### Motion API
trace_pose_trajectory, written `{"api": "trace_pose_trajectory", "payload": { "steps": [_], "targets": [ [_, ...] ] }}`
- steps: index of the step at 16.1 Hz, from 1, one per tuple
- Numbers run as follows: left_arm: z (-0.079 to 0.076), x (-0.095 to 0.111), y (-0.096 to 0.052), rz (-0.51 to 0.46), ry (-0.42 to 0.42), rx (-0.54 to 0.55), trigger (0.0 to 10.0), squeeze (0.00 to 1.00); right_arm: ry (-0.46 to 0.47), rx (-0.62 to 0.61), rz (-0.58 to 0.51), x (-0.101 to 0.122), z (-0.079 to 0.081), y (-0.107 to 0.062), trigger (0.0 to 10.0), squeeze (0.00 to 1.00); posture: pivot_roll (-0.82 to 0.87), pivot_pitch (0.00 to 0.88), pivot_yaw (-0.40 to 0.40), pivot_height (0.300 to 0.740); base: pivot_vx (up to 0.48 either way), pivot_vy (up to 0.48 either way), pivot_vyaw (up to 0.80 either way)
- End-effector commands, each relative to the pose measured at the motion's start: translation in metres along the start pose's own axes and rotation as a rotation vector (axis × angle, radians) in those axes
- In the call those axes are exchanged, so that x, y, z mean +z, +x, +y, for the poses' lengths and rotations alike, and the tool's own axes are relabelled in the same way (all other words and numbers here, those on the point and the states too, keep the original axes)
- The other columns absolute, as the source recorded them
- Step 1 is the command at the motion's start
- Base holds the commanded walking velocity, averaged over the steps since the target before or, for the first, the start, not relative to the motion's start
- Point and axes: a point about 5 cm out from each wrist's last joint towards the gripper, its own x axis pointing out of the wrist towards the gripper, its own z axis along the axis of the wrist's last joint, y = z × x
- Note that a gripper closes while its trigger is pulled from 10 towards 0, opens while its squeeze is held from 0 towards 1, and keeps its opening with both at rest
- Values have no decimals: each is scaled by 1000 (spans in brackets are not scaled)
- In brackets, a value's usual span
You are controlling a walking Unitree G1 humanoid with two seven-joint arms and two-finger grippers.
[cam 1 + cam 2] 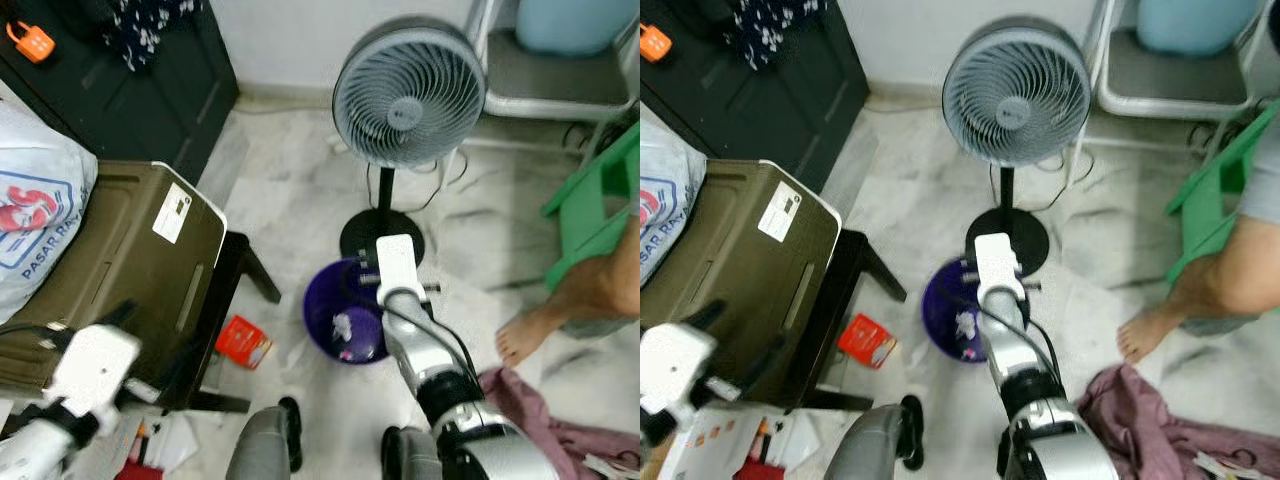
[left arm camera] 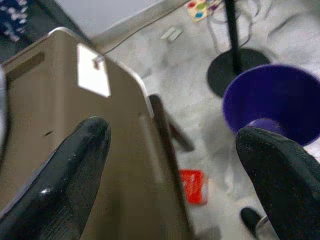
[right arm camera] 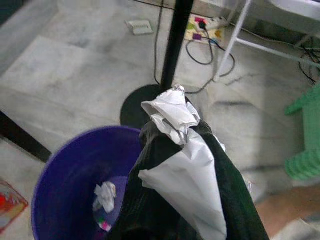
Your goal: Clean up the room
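Note:
My right gripper (image 3: 172, 112) is shut on a crumpled sheet of white paper (image 3: 185, 165) and hangs over the rim of a purple bin (image 1: 325, 310), close to the fan's black base. A small paper wad (image 3: 105, 195) lies at the bottom of the bin. My left gripper (image 2: 175, 150) is open and holds nothing; it hovers at the lower left over an olive-brown case (image 1: 120, 260). A red packet (image 1: 243, 342) lies on the marble floor between the case's stand and the bin.
A standing fan (image 1: 408, 95) rises just behind the bin. A person's bare foot (image 1: 525, 335) and a green stool (image 1: 600, 200) are at the right, with a pink cloth (image 1: 540, 410) on the floor. A printed plastic bag (image 1: 35, 210) and loose papers (image 1: 160, 440) sit at the left.

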Motion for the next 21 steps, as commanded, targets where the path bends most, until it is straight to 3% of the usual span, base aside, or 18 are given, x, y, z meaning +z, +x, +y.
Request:
{"api": "trace_pose_trajectory", "payload": {
  "steps": [1,6,11,12,13,21],
  "targets": [
    [8,-1,-7,31,11,12,10000,0,9,7,8,1,6,1,10000,0,357,328,179,740,0,0,0],
    [15,2,-13,55,19,6,10000,0,6,19,-8,11,18,6,10000,0,371,338,196,740,0,0,0],
    [15,2,-12,61,19,0,10000,0,23,15,13,3,16,5,10000,0,377,340,203,740,0,0,0],
    [14,2,-11,62,19,-2,10000,0,31,11,12,3,14,6,10000,800,377,342,206,740,0,0,0],
    [14,2,-11,62,19,-2,10000,0,34,8,11,3,14,6,10000,1000,376,342,208,740,0,0,0],
    [13,3,-5,59,20,-20,10000,0,26,4,-33,9,13,8,10000,1000,371,341,218,740,0,0,0]
  ]
}}
